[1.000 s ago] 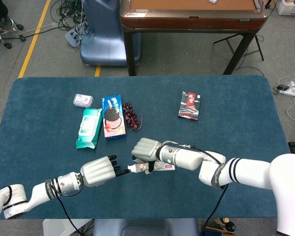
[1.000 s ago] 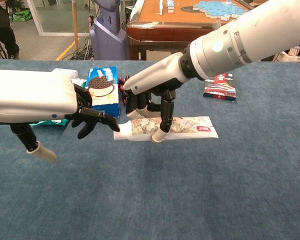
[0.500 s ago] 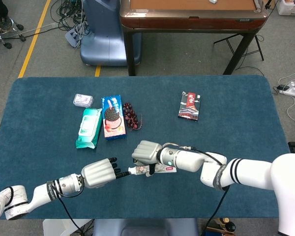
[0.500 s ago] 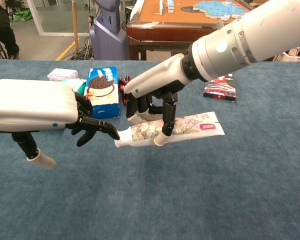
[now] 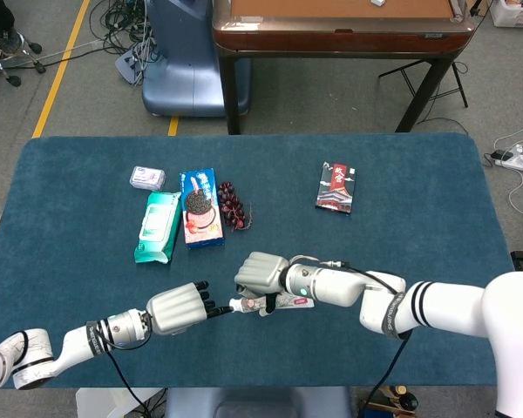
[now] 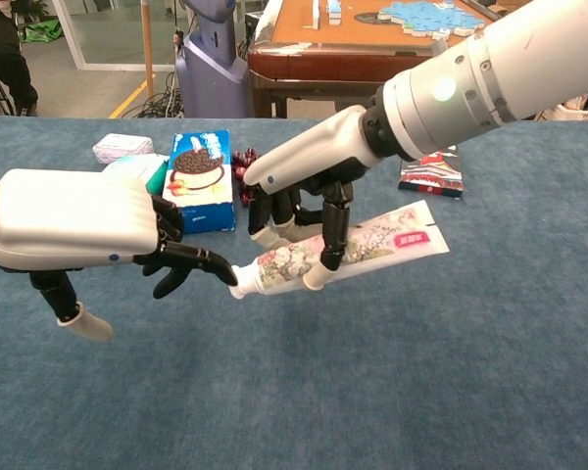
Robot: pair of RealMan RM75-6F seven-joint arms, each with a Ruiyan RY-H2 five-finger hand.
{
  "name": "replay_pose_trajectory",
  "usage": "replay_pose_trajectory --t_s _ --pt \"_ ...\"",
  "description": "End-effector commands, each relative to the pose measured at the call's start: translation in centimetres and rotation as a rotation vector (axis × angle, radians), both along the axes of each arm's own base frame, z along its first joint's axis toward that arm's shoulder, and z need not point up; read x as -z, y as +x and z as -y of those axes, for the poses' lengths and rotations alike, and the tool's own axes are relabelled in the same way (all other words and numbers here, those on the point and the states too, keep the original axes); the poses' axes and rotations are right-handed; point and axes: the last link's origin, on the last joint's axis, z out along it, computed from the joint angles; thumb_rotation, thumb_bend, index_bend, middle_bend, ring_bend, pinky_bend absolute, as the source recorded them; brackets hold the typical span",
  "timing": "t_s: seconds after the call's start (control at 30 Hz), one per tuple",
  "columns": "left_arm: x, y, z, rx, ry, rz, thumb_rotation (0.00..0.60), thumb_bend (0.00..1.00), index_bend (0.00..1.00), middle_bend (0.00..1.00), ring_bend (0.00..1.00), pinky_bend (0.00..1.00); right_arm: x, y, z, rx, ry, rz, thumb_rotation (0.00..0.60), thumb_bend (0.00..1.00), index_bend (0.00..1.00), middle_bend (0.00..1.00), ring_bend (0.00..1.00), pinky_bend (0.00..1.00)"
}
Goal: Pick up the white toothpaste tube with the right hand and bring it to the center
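The right hand [image 6: 299, 201], a white-shelled hand with dark fingers, grips the white toothpaste tube with a flowered print and red label [image 6: 358, 250] from above; its fingers [image 6: 330, 240] curl down around the middle of the tube, pinching it. In the chest view the tube is tilted, its crimped end raised and its cap end dipping toward the blue-carpeted bench [image 5: 418, 218], so it appears lifted clear, though contact at the cap cannot be ruled out. It sits toward the robot from the blue cookie box with a dark round biscuit on it [image 5: 200, 207], well apart from it.

The left hand [image 6: 78, 230] hangs just beside the tube's cap end, holding nothing, its dark fingers [image 6: 191, 259] spread and reaching toward the cap; one fingertip looks to touch or nearly touch it.

The step in hand seems to be the lift and carry, with the pick-up itself done. The tube already lies close to the bench's middle, toward the robot from the cookie box, so little travel looks to be left. The next move calls for a firm pinch so the slanted tube does not slip, and for the tube to end centred, perhaps held there for the waiting left hand.
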Motion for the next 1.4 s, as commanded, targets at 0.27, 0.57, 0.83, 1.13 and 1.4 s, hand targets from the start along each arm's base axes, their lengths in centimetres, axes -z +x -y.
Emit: replay_pose_trajectory --t_s 0.27,0.57,0.83,1.13,1.4 --pt "0.4 0.0 0.0 -0.009 -0.011 -0.003 0.6 0.09 0.18 0.51 0.49 0.29 -0.3 -0.6 0.1 0.014 0.004 0.02 0.6 1.0 1.0 0.81 0.76 0.34" --pt "0.8 0.2 -0.1 -0.016 -0.021 0.006 0.6 0.09 0.18 0.51 0.49 0.29 -0.4 -0.9 0.1 0.037 0.017 0.055 0.6 1.0 1.0 0.81 0.76 0.34" --pt "1.1 0.4 -0.3 -0.016 -0.023 0.013 0.6 0.09 0.18 0.51 0.49 0.29 -0.3 -1.2 -0.2 0.063 0.044 0.091 0.6 1.0 1.0 0.82 0.77 0.34" --pt "0.9 0.2 -0.3 -0.02 -0.019 0.007 0.6 0.09 0.18 0.5 0.49 0.29 -1.0 -2.3 0.5 0.079 0.024 0.108 0.6 1.0 1.0 0.82 0.77 0.34" --pt "-1.2 -0.6 -0.7 -0.058 0.04 0.018 0.6 0.09 0.18 0.5 0.49 0.29 -1.2 -4.8 1.5 0.118 -0.039 0.125 0.6 1.0 1.0 0.81 0.76 0.34"
